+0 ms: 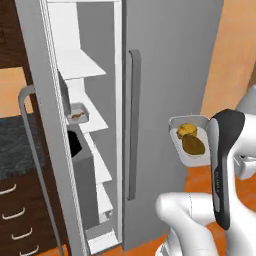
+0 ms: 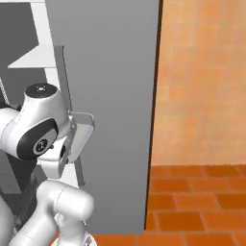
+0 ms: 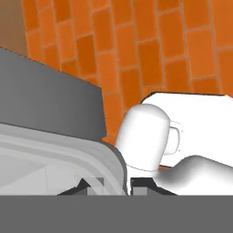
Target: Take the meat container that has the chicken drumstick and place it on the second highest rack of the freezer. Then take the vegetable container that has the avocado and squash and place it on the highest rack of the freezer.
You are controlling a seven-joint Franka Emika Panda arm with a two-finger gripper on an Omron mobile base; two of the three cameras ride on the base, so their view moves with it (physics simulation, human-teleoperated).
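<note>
I count 2 trays | 1 with drumstick [image 1: 76,116] on freezer [image 1: 170,75] shelf | 1 tray [image 1: 190,140] with avocado [image 1: 193,145] and squash [image 1: 186,130], my tool [image 3: 111,184] clamped on its rim

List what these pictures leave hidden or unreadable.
- Left base view: the claw's tips, behind the dark forearm; they are shut on the vegetable container.
- Right base view: avocado and squash; the container shows edge-on behind the wrist.
- Left base view: the chicken drumstick in the freezer is too small for detail.
- Hand view: the container rim is cut off by the edge.
</note>
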